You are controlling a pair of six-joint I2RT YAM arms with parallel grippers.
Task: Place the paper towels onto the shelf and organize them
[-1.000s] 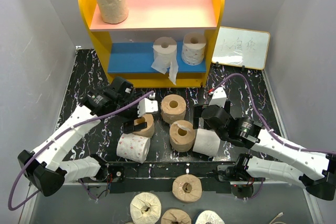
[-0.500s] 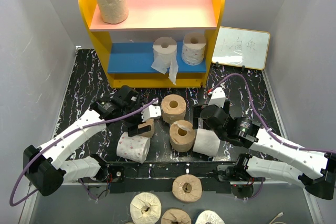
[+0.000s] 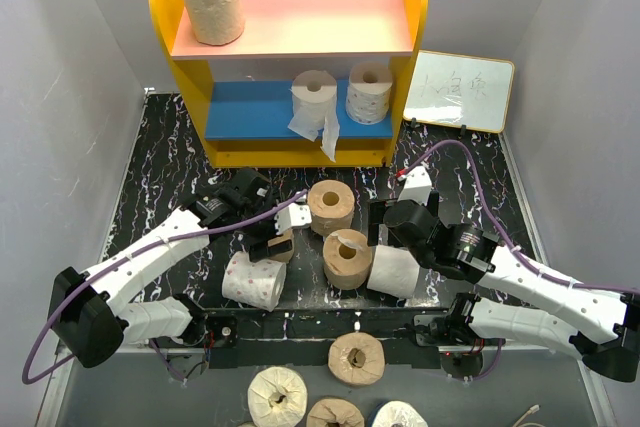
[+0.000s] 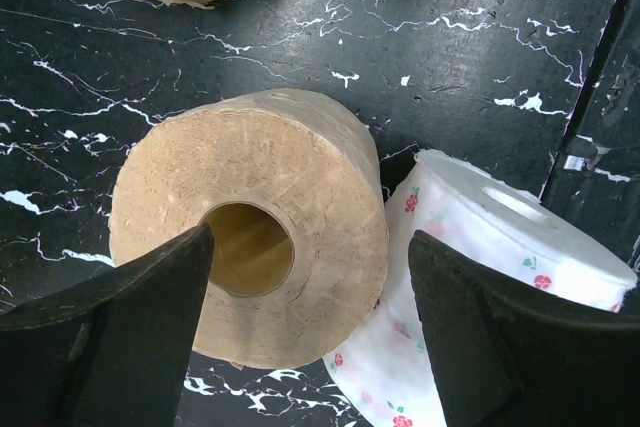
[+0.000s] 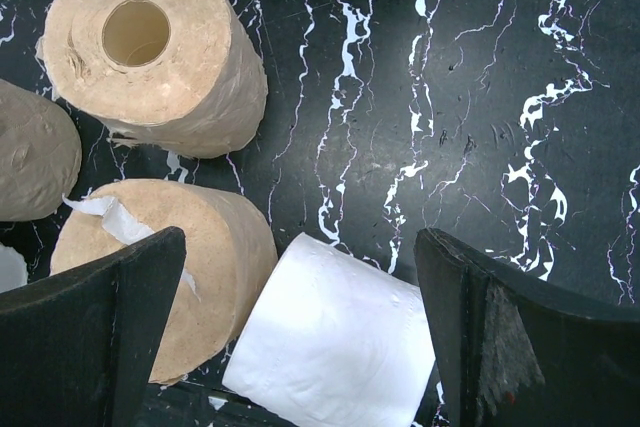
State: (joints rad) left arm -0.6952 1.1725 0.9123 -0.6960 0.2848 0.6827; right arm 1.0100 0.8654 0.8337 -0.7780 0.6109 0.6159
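Note:
The shelf [image 3: 163, 7] stands at the back. A tan roll [image 3: 211, 3] is on its pink board. A white roll with a loose sheet [image 3: 314, 97] and a patterned white roll [image 3: 369, 92] are on its blue board. My left gripper [image 3: 272, 232] is open, with its jaws on either side of a tan roll [image 4: 250, 222] that stands upright next to the pink-dotted roll [image 4: 480, 267]. My right gripper [image 3: 385, 232] is open above a plain white roll [image 5: 335, 342], which leans on a tan roll [image 5: 170, 277]. Another tan roll [image 5: 150, 57] stands behind.
A small white writing board [image 3: 460, 90] leans at the back right beside the shelf. Several more rolls, such as a tan one [image 3: 356, 358], lie below the table's front rail [image 3: 320, 325]. Grey walls close in both sides.
My left gripper has moved right and down over the tan roll on the table. The right arm has hardly moved.

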